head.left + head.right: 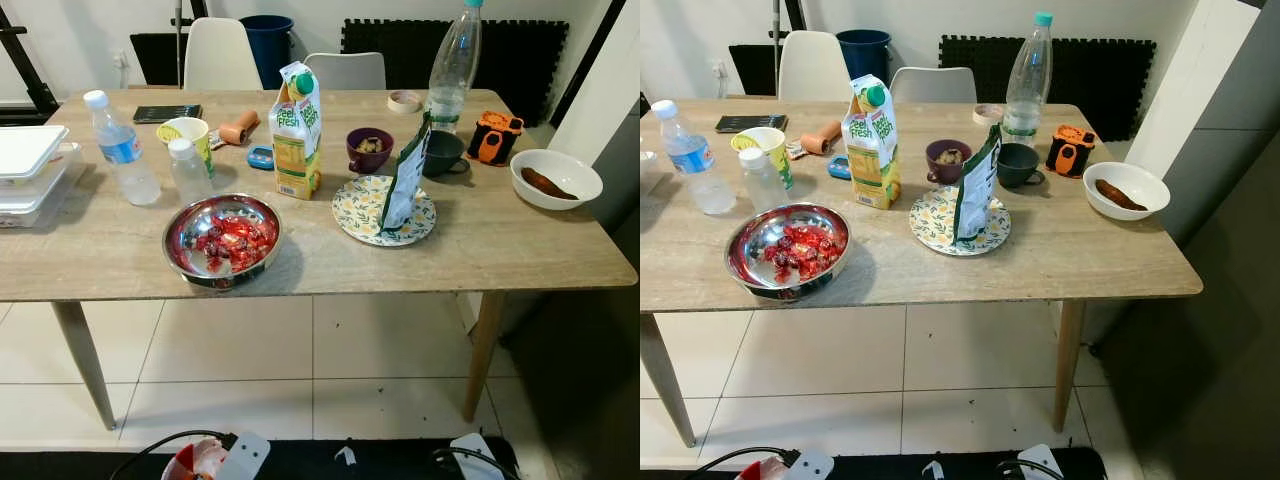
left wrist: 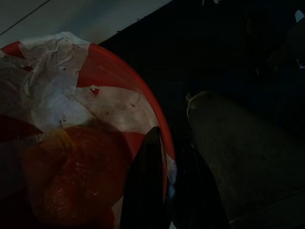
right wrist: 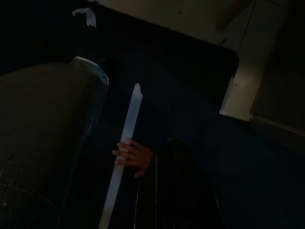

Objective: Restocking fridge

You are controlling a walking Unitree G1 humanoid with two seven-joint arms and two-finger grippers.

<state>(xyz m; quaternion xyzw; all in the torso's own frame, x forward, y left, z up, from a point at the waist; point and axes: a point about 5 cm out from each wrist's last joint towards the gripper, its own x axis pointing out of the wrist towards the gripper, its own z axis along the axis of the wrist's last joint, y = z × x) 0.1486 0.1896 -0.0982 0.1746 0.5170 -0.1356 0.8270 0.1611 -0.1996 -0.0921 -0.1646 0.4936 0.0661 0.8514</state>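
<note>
A wooden table (image 1: 120,265) stands before me, laden with food and drink. A Feel Fresh juice carton (image 1: 297,130) stands upright at its middle. In front of the carton sits a steel bowl (image 1: 222,240) of red pieces. Two small water bottles (image 1: 122,148) (image 1: 188,168) stand left of the carton, and a tall water bottle (image 1: 452,65) stands at the back right. My left gripper (image 2: 171,138) hangs low and shut, beside a red and white object (image 2: 71,119). My right gripper (image 3: 176,191) hangs in deep shade.
A floral plate (image 1: 362,210) bears a green bag (image 1: 405,180). Two cups (image 1: 369,150) (image 1: 443,152) stand behind it, and a white bowl (image 1: 555,178) sits far right. White containers (image 1: 30,170) are stacked at the left edge. Chairs (image 1: 220,55) stand behind. What looks like a hand (image 3: 133,157) shows by a white strip.
</note>
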